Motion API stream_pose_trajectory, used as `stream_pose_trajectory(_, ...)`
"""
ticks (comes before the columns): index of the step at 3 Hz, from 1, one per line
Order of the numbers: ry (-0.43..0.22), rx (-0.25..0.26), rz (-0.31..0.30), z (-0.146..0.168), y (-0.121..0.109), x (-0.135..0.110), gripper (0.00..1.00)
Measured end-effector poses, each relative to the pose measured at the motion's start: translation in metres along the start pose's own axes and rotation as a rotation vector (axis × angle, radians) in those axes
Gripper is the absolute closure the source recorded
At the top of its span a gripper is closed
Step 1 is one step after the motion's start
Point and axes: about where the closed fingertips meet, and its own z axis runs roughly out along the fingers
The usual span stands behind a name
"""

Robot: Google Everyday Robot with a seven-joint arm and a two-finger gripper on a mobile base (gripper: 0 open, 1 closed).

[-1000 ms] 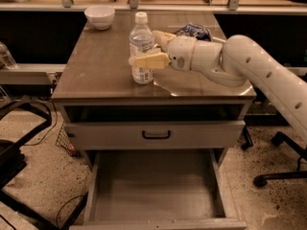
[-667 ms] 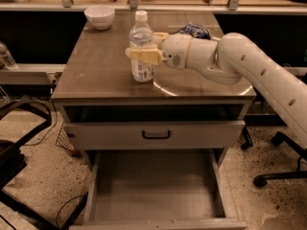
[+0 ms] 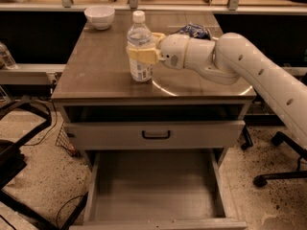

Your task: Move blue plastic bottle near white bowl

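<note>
Gripper [image 3: 142, 53] closed around the middle of the blue plastic bottle [image 3: 139, 35], with yellowish fingers [image 3: 134, 55] pressed on its sides just above the label. Grasped at mid-height probably on purpose: low enough to avoid tipping, high enough to keep the fingers off the table [image 3: 96, 71]. White arm [image 3: 249, 66] entering from the right of the view, low across the tabletop and in front of the dark blue snack bag [image 3: 194, 31], so no need to disturb that bag. Bottle upright, cap on top, a little in front of the middle of the table. Hard to tell whether resting on the wood or raised just above it. White bowl [image 3: 100, 16] at the far left corner, well apart from the bottle, only bare wood between. Judged as the carrying step: grip made, travel toward the bowl not yet done. Next, likely a move to the back and the left of the view, keeping the bottle vertical, then setting down just beside the bowl without touching. Risks to consider: smooth thin plastic, able to slip or bend under the squeeze; also tall and narrow, easy to topple if released on a tilt. Below, lower drawer [image 3: 153, 190] pulled open and upper drawer [image 3: 156, 134] shut, neither involved in this move.
</note>
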Motion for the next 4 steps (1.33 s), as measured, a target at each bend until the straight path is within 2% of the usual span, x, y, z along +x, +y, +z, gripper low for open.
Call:
stream_pose_trajectory(1,0.000,-0.002,0.000,0.001,0.001,0.000,1.00)
stream_pose_trajectory(2,-0.013,0.020,0.000,-0.001,-0.024,-0.025,1.00)
stream_pose_trajectory(3,0.006,0.062,0.011,0.007,-0.070,-0.061,1.00)
stream_pose_trajectory(4,0.039,0.112,0.063,0.027,-0.122,-0.059,1.00)
